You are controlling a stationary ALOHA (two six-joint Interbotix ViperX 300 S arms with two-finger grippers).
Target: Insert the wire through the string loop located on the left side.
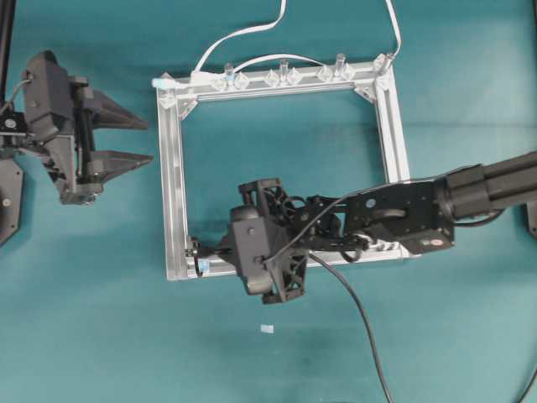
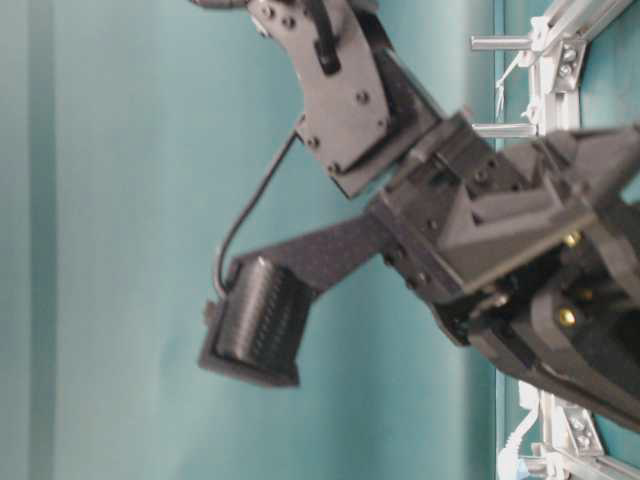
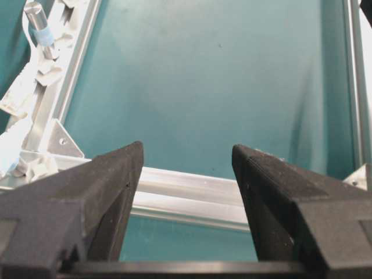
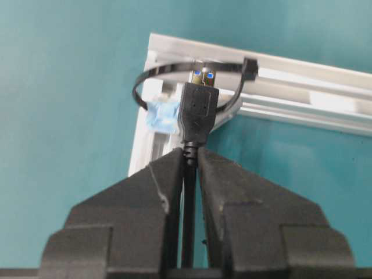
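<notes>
Right end effector (image 4: 192, 168) pinched tight on wire (image 4: 187, 232), just behind plug (image 4: 199, 113). Plug sticks out past fingertips, metal tip up at loop (image 4: 152, 74). Tip looks just inside loop ring; hard to tell how far. Loop sits at frame (image 4: 302, 81) corner, blue tab (image 4: 161, 115) beside plug. From above, right end effector (image 1: 210, 252) at bottom-left frame (image 1: 172, 193) corner. Left end effector (image 1: 138, 138) wide, holding nothing, just left of frame, above tabletop (image 1: 84, 319). White cable (image 1: 243, 34) runs along top bar.
</notes>
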